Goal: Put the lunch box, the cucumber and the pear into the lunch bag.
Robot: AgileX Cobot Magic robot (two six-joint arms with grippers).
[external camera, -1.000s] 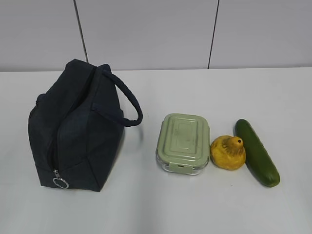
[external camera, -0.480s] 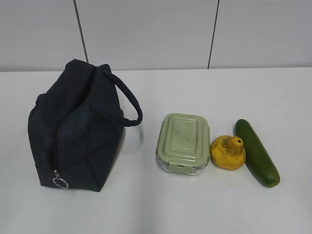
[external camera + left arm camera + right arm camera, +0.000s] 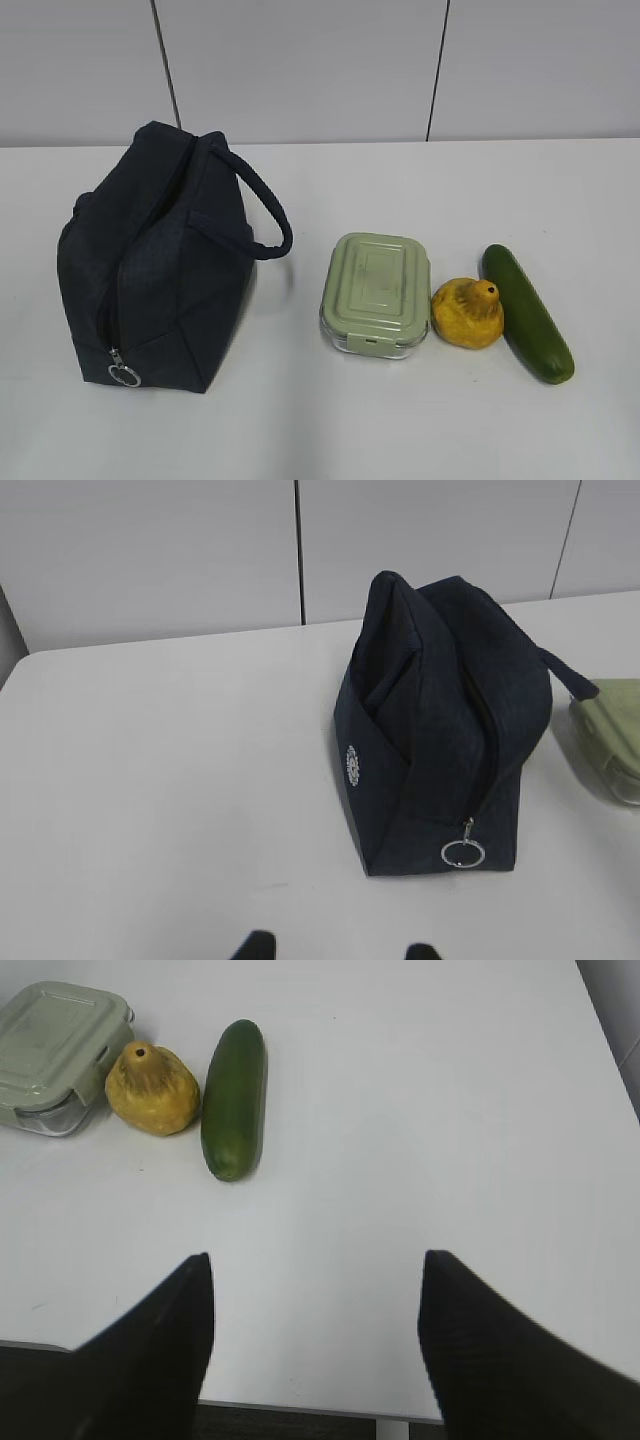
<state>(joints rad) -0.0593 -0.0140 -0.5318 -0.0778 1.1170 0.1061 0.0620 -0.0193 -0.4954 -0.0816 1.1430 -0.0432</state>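
Three items wait right of the unzipped lunch bag (image 3: pixel 155 262): lunch box (image 3: pixel 376 294), pear (image 3: pixel 467 313), cucumber (image 3: pixel 527 311). Left end effector (image 3: pixel 337 947) part-open, right end effector (image 3: pixel 315 1335) wide, both empty. Risk: the bag tips when filled.

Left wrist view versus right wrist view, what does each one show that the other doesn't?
Only the left wrist view shows the lunch bag, unzipped with its ring pull at the near end, and the left gripper, empty. Only the right wrist view shows the pear, the cucumber beside it, and the right gripper, open and empty. Both show the lunch box and the white table.
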